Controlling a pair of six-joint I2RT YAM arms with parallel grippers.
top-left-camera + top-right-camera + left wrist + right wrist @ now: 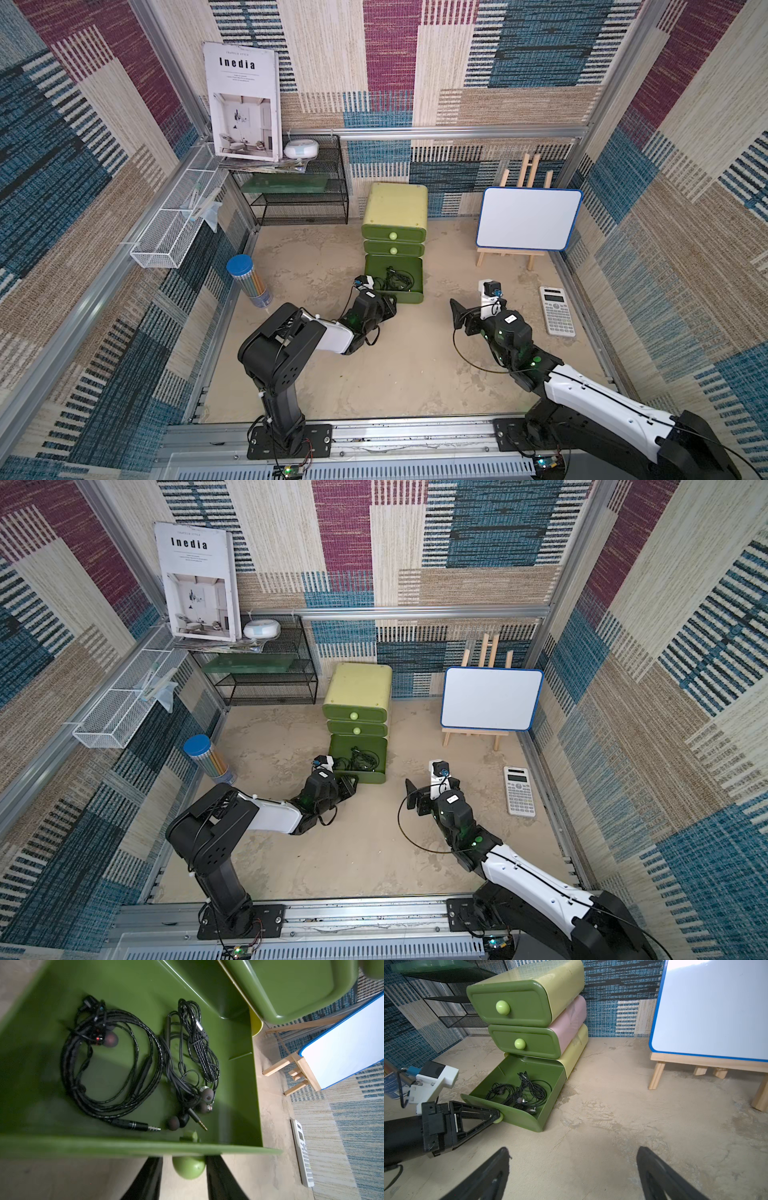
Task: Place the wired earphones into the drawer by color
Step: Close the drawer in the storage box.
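The green cabinet's bottom drawer (419,276) is pulled out onto the table. Two bundles of black wired earphones (108,1064) (195,1057) lie side by side on its floor, and in both top views they are a dark tangle (397,279) (359,760). My left gripper (184,1160) stands low in front of this drawer with its jaws around the round pale green knob (188,1167). One finger touches the knob and a narrow gap is left at the other. My right gripper (572,1151) hovers wide open over bare table to the right, holding nothing.
The two upper drawers (510,1003) (527,1043) are shut. A whiteboard on a wooden easel (528,218) stands at the back right, with a calculator (557,311) in front of it. A blue-lidded pencil tube (249,282) is at the left and a black mesh shelf (299,195) at the back.
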